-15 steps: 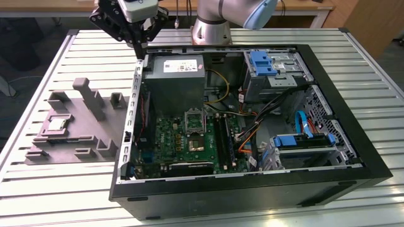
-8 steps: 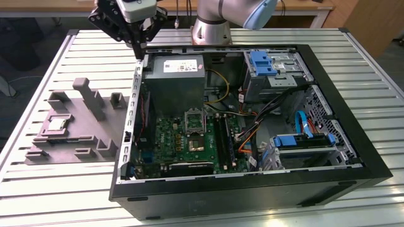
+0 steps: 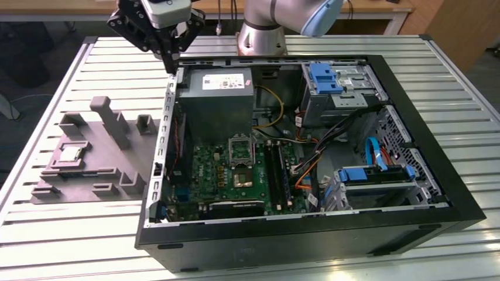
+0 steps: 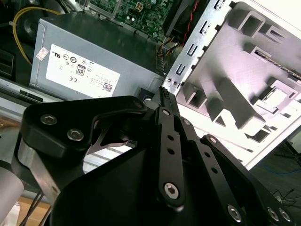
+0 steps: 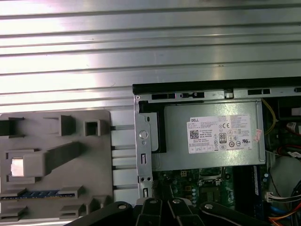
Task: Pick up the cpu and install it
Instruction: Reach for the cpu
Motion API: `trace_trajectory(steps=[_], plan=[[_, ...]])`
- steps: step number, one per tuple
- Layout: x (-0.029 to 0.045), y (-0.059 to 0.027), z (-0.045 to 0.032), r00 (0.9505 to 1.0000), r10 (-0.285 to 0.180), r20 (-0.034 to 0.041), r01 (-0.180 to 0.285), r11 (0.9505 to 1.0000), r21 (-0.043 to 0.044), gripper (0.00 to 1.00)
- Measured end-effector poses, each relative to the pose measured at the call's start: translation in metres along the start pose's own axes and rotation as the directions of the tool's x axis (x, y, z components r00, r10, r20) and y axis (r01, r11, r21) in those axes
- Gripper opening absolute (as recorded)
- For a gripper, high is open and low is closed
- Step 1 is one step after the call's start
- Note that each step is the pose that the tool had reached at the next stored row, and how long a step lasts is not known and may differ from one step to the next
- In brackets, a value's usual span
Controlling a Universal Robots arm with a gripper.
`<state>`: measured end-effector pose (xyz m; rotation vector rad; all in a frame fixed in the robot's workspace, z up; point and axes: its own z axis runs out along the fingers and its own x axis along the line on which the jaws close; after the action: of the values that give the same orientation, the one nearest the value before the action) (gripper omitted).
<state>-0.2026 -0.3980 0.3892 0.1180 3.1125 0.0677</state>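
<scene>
The cpu (image 3: 69, 153) is a small pale square chip lying flat in a recess of the grey fixture tray (image 3: 102, 175), at the exterior view's left, outside the computer case. In the first wrist view the cpu (image 5: 17, 167) shows as a bright square on the same tray. My gripper (image 3: 167, 58) hangs high over the case's far left corner, well away from the chip, shut with nothing in it. Its black fingers (image 4: 165, 101) meet at their tips. The silver-framed socket (image 3: 240, 150) sits on the green motherboard (image 3: 211, 175) inside the case.
The open black computer case (image 3: 437, 175) holds a grey power supply (image 3: 222, 88), drive cages with blue tabs (image 3: 324, 76) and loose cables (image 3: 312, 158). The grey tray has upright posts (image 3: 105, 114) and a blue memory stick (image 5: 37, 194). All rests on a slatted metal table (image 3: 70, 246).
</scene>
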Motion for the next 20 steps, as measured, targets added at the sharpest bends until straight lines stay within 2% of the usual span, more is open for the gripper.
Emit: trace_trajectory(steps=[20], plan=[[0.0060,-0.0005,0.0006,1.0000,0.000,0.0000,0.000,1.0000,0.0000,0.11]])
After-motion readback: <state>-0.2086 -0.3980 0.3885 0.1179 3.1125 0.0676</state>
